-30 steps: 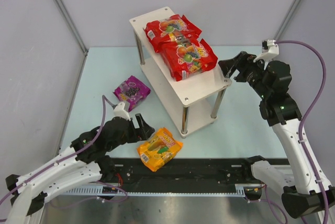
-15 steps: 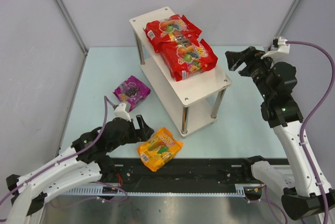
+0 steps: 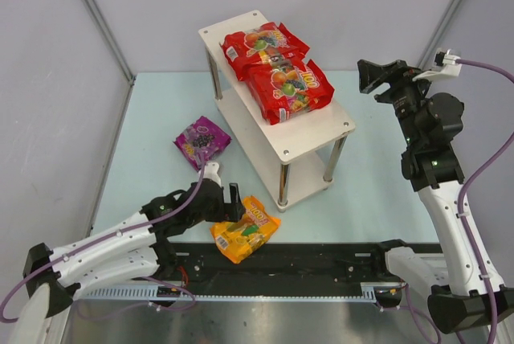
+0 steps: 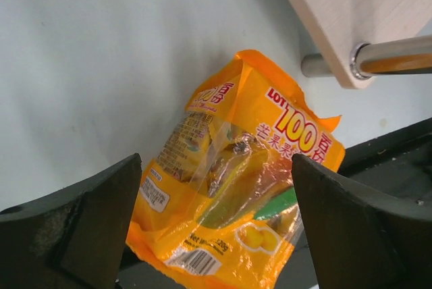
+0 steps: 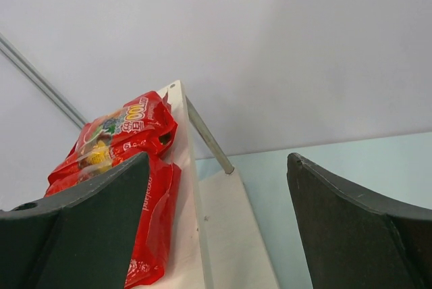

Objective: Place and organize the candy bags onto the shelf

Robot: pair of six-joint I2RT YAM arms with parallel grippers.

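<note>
Approach — my left end effector (image 4: 216, 167) now hovers over the orange bag (image 3: 245, 229) near the shelf (image 3: 321, 123), wide open, empty — right end effector (image 3: 376, 77), also open and empty, withdrew.

— What colours are the candy bags?
— The far red bag (image 3: 263, 43) and the near red bag (image 3: 291, 87) are glossy red, with fruit pictures and a yellowish "100". The orange bag (image 4: 236, 188) is orange-yellow with a clear window and a red "100" edged in white (plus a white barcode patch). The purple bag (image 3: 202, 141) carries a dark fruit picture.
— And the rest?
— The shelf (image 3: 321, 131) has pale whitish boards and silvery legs. The tabletop (image 3: 152, 119) is pale blue-green. The left pincer (image 4: 216, 167) and right pincer (image 5: 217, 159) are black.
</note>
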